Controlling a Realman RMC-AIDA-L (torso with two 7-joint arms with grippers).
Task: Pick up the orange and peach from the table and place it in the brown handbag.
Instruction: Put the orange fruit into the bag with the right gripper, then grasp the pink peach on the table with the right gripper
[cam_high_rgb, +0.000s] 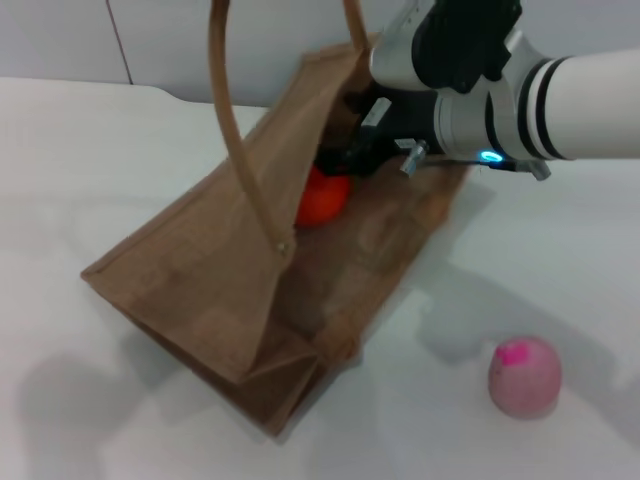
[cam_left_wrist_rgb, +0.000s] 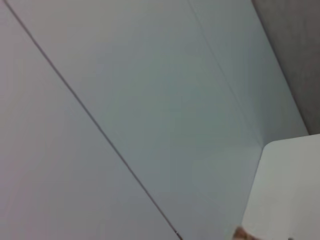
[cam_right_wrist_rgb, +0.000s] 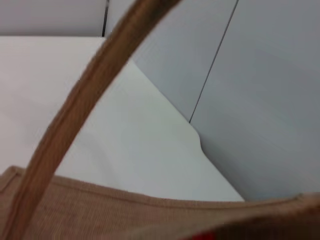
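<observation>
White counter (cam_high_rgb: 90, 150): bag (cam_high_rgb: 200, 290) lies open, handle (cam_high_rgb: 232, 130) arching over its mouth. Right gripper (cam_high_rgb: 345, 160) reaches inside, at orange (cam_high_rgb: 322, 200); fingers' opening can't tell. Peach (cam_high_rgb: 524, 376) near right.

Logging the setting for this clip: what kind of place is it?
Probably a lab or test bench, not a home: a bare white table, plain panelled wall, and only staged props, the brown handbag, orange and peach.

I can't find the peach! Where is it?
In the head view the peach sits on the white table, on the robot's right, apart from the brown handbag.
</observation>
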